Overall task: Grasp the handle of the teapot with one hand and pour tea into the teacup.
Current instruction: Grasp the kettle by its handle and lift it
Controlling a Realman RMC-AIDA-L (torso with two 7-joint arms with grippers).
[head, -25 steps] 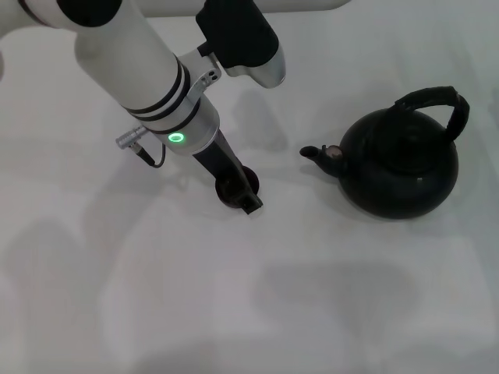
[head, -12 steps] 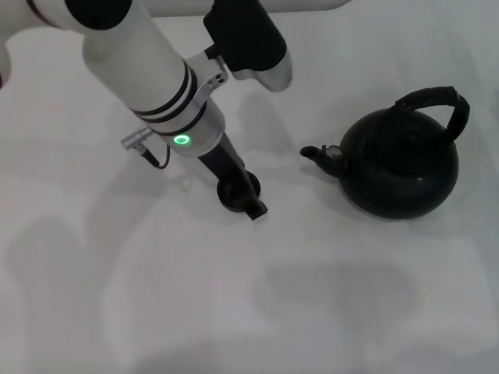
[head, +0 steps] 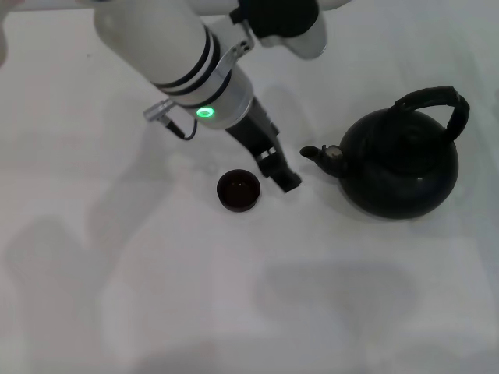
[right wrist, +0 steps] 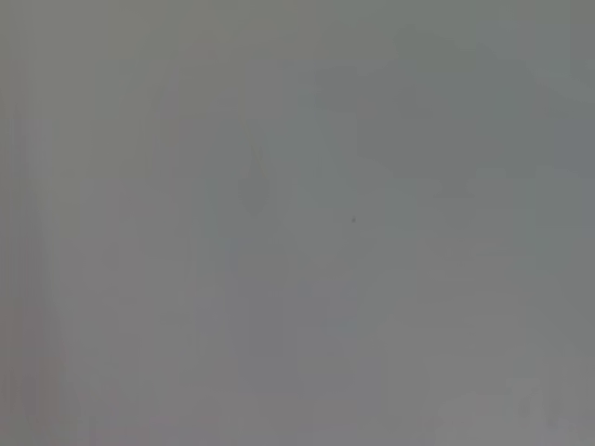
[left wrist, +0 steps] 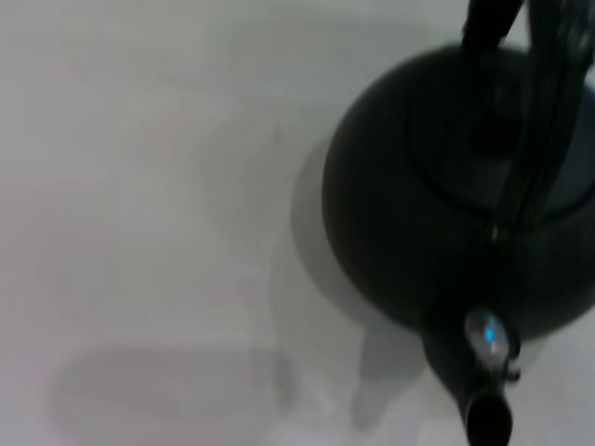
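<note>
Gap between small low black teacup (head: 238, 190) and short spout (head: 313, 152) of large glossy black teapot (head: 401, 165) taken up by left gripper (head: 282, 176) with its dark fingers. Arched, ribbed black handle (head: 437, 101) stood open from above and from the right. White tabletop (head: 249, 312) near the camera lay bare. Nothing but blank surface in right wrist view.

1. Glossy black teapot (head: 401, 167), smooth and reflective.
2. Wrapped, ribbed, matt black handle (head: 437, 101).
3. Small dark teacup (head: 238, 191), slight sheen inside.
4. Smooth, matt white table (head: 156, 296).
</note>
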